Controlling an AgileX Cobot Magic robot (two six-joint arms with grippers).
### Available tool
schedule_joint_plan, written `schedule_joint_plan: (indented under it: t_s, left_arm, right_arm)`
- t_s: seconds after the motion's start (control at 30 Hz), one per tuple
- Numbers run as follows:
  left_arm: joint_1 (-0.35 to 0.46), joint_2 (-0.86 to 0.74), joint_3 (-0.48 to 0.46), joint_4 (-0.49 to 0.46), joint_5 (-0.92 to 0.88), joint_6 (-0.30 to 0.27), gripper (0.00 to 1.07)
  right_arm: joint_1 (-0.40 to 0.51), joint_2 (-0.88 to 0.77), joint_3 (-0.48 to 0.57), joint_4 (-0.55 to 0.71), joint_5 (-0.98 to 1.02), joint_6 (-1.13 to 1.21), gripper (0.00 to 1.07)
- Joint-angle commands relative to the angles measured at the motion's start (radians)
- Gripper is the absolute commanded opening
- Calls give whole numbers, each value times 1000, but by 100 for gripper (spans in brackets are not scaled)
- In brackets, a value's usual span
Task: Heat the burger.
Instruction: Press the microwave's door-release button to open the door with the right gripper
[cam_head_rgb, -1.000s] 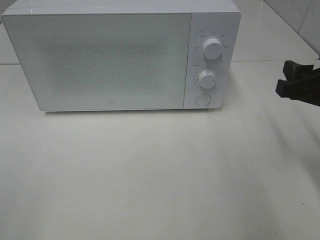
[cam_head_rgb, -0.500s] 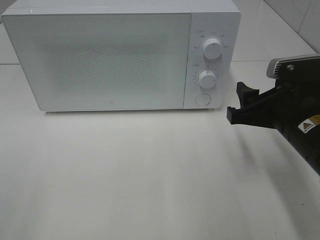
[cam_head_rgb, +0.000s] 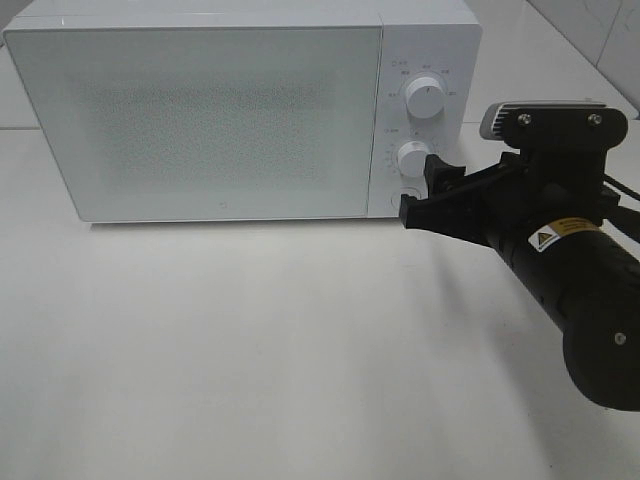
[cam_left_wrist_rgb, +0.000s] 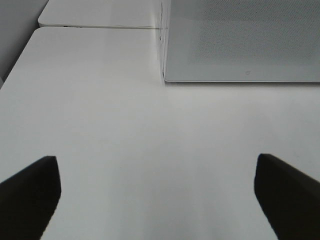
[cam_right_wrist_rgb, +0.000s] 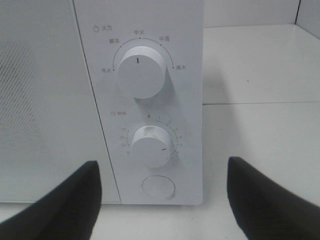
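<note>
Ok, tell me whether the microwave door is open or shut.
Shut. The door lies flush with the knob panel beside it, no gap showing along its edge.

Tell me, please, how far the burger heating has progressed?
Done: the microwave door is shut; no burger is in view, perhaps inside. In hand: the open right hand hovers at the lower dial and round button. To do: probably setting that dial. The left hand is open.
</note>
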Motion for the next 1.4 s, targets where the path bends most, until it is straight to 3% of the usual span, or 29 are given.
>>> schedule_joint_plan:
  t_s: [0.03,0.17,0.27,0.37,0.47,0.53,0.6,0.63,0.67,0.7,0.73,0.8,0.87,1.1,1.4]
  left_arm:
    - [3,-19,3,-7,-5,1,98]
    - [3,-19,3,-7,-5,1,98]
    - [3,-19,3,-7,-5,1,98]
    - [3,-19,3,-7,-5,1,98]
    - [3,-19,3,-7,-5,1,98]
    - [3,-19,3,-7,-5,1,98]
    - [3,-19,3,-7,-5,1,98]
    - [3,-19,3,-7,-5,1,98]
    - [3,-19,3,-7,-5,1,98]
    - [3,-19,3,-7,-5,1,98]
    - [3,-19,3,-7,-5,1,98]
    - [3,-19,3,-7,-5,1,98]
    - [3,-19,3,-7,-5,1,98]
    - [3,-19,3,-7,-5,1,98]
    - [3,-19,3,-7,-5,1,98]
  right_arm:
    - [6,-3,-11,3,4,192,71]
    - [6,-3,-11,0,38,500,68]
    - [6,-3,-11,-2,47,562,66]
    - [6,-3,-11,-5,62,858,60]
    - [6,-3,-11,-5,62,925,58]
    - [6,-3,-11,-9,70,1155,46]
    - [6,-3,-11,-9,74,1200,41]
    - [6,-3,-11,-9,76,1259,31]
    - [6,-3,-11,-9,76,1259,31]
    - [6,-3,-11,-9,78,1300,20]
    - [6,-3,-11,-9,78,1300,20]
    - [6,3,-11,-3,77,1338,5]
    - [6,9,-11,-3,76,1360,0]
    - [6,97,-35,-6,111,1539,0]
    - [-25,179,-117,-15,141,1558,0]
